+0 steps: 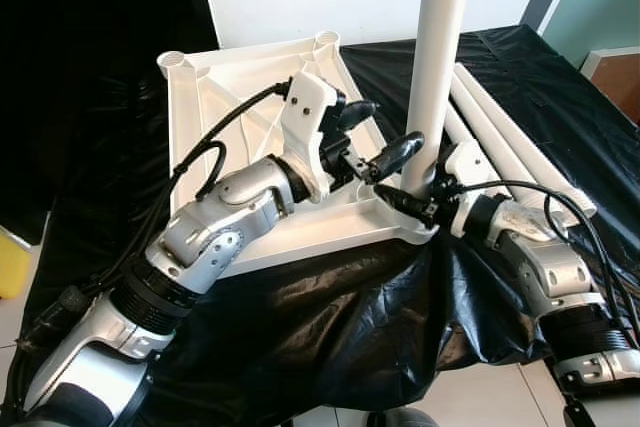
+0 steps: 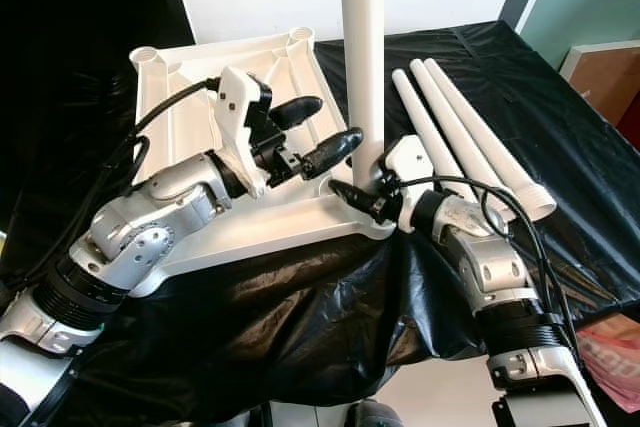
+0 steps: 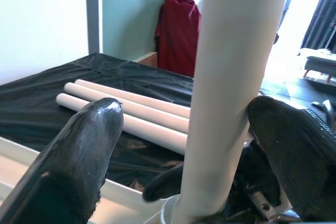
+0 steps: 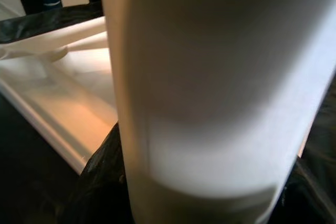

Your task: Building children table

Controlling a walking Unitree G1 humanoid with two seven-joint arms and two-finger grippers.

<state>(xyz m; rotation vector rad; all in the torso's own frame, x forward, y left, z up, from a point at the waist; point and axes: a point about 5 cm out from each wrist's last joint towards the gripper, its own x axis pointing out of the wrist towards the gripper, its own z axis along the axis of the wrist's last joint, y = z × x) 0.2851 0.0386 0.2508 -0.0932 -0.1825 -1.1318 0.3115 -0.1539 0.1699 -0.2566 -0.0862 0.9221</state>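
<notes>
At near right corner: upright leg (image 1: 440,37) stands in tabletop (image 1: 230,97) socket.
Right gripper (image 2: 352,191): I clamp the leg's base, steadying it.
Left gripper (image 1: 375,137): spread wide, one finger touching the leg.
Far right: spare legs (image 2: 470,137) on bench (image 2: 560,117).

Smooth white plastic with a soft sheen on the upside-down tabletop (image 1: 215,97), the upright leg (image 1: 438,37) and the loose legs (image 2: 470,137) lying to the right. Glossy, crinkled black sheeting (image 1: 330,317) beneath. Brushed silver metal on both arms, with shiny black rubbery fingers (image 3: 84,145).
</notes>
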